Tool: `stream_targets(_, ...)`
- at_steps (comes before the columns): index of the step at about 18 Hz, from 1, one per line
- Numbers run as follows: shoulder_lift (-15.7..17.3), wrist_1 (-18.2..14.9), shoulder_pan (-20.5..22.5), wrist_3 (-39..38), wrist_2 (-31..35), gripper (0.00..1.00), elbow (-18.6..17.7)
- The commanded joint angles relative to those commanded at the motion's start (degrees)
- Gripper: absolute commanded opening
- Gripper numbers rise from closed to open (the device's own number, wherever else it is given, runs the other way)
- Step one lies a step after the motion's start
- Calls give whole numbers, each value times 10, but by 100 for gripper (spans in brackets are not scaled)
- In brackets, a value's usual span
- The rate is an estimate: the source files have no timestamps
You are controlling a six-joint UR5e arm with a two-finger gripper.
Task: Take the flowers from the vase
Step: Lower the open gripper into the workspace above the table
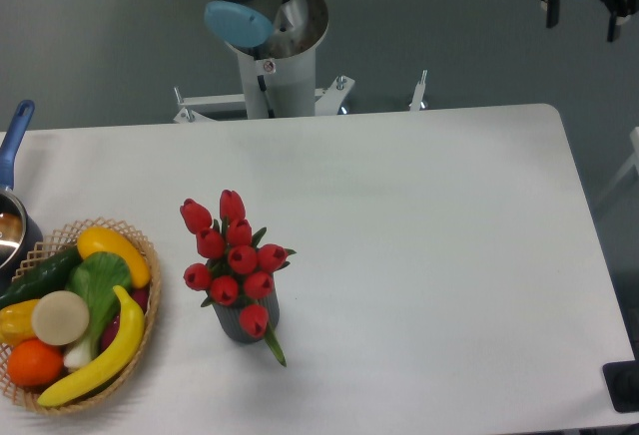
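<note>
Flowers (235, 255), a bunch of red tulip buds with green leaves, stood in the small dark grey ribbed vase (242, 321) left of centre near the front edge of the white table (439, 255), buds leaning up and away over the vase mouth, one leaf hanging over the rim toward the front. Going left to right: blue-handled metal pot (10, 196) at far left edge, partly cut off; just right of it a woven wicker basket (150, 300) of fruit and vegetables (yellow banana, orange, green leafy piece), near the vase but not touching; then vase with flowers; then bare tabletop; arm base column (268, 46) behind the back edge; black two-finger gripper (582, 11) at top right corner, well apart from the flowers, off past the table, fingers hanging down with a visible gap so jaws looked spread, nothing held. Handling judgement: bunch probably light, buds soft and crushable, stems hidden inside the vase; best hold likely on the gathered stems just under the buds at the vase mouth, pull straight up; light vase may lift or tip with it. No brands, labels or readable writing seen; a small tag on the arm column too small to read.
</note>
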Motion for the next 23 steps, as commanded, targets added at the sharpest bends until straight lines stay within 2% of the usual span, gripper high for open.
stream_targets(8, 2, 2, -7, -3, 2, 100, -6)
stream_targets(15, 4, -3, -6, -34, -14, 100, -11)
stream_targets(23, 11, 1, -39, -141, -19, 100, -24)
